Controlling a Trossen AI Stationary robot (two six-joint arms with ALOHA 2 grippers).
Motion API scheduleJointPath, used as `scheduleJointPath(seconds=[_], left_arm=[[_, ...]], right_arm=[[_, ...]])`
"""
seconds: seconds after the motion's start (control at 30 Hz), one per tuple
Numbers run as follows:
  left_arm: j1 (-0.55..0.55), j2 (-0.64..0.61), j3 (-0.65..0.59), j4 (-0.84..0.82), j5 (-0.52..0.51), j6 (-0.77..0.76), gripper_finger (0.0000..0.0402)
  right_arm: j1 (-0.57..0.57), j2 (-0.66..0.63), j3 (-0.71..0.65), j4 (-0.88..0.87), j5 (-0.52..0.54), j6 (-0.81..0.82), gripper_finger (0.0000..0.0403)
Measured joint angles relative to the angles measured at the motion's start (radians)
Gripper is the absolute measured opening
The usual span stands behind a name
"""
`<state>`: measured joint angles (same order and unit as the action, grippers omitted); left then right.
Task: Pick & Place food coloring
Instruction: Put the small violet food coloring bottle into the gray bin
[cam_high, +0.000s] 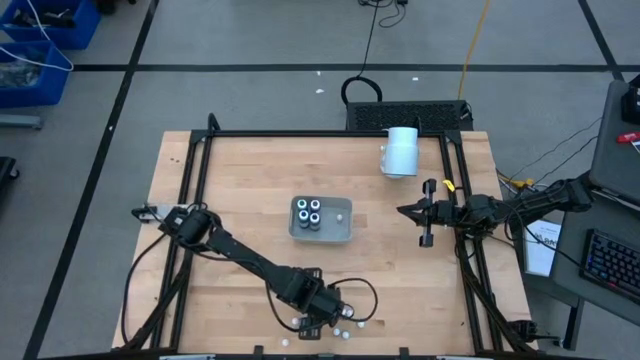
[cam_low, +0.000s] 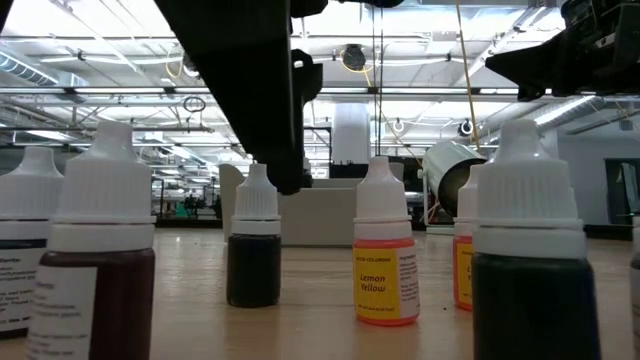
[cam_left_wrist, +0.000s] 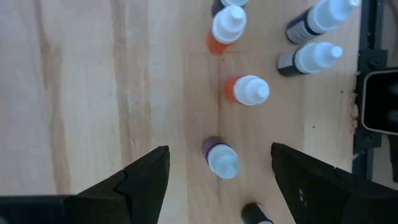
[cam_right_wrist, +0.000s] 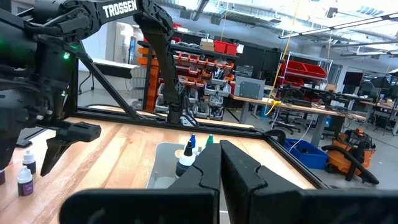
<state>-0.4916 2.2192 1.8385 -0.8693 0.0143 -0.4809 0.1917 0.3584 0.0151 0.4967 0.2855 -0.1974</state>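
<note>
Now the left tool (cam_left_wrist: 219, 180) hangs wide over a purple bottle (cam_left_wrist: 221, 158) near the tabletop's (cam_high: 240, 190) front edge; the right tool (cam_high: 405, 210), pinched closed, waits by the right edge.

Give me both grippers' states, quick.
Left gripper: open, empty, above a purple food coloring bottle.
Right gripper: shut, empty, waiting at the table's right side.

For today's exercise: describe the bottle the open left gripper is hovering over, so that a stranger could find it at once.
On the wooden table's near edge, beneath the open left gripper, stands a small purple dropper bottle with a white cap. Its nearest neighbour is an orange bottle; it sits between the two dark fingers.
</note>
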Motion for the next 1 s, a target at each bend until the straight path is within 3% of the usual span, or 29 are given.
scheduleJointPath(seconds=[1.0], left_arm=[[-0.013, 0.048, 0.0, 0.002, -0.022, -0.036, 0.0282]], right_arm=[[0.0, 0.0, 0.0, 0.0, 0.0, 0.026, 0.0]])
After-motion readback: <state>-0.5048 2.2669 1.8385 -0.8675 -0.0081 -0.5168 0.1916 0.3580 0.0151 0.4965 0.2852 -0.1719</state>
